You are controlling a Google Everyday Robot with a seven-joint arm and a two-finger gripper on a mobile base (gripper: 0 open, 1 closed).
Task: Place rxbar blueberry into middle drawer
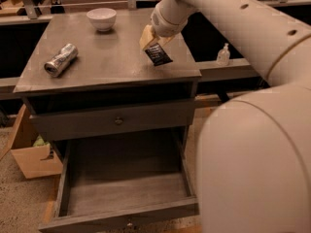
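The rxbar blueberry [158, 55] is a small dark bar with pale lettering. It hangs tilted from my gripper [152, 44], just above the right part of the cabinet top [107, 64]. The gripper's tan fingers [147, 36] are shut on the bar's upper end. The middle drawer [73, 198] is pulled out below, a wide grey box with a bare plank floor. My arm fills the right side of the view but leaves the drawer's right wall showing.
A silver can [60, 59] lies on its side at the top's left. A white bowl [101, 18] stands at the back. A closed drawer front with a round knob [119, 121] is above the open drawer. A cardboard box [34, 160] sits on the floor at left.
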